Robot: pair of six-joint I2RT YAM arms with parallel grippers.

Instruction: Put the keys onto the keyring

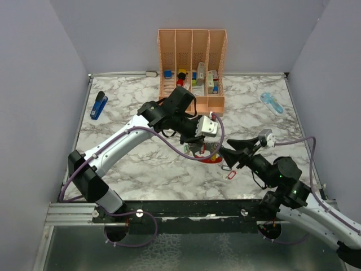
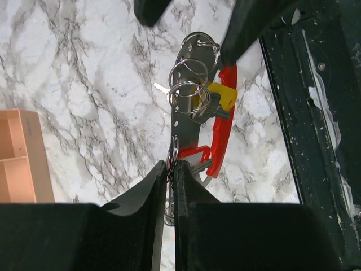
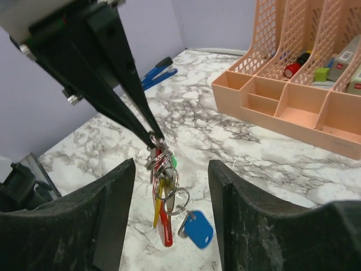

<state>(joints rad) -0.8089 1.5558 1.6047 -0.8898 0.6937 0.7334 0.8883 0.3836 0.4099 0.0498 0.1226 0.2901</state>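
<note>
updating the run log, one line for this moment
left gripper: shut on keyring | right gripper: open | keys: hanging on keyring

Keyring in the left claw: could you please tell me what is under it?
The keyring hangs from the left claw, a blue key beside its lower end. Under them only marble table shows; the contact point, if any, is covered by the keyring itself.
</note>
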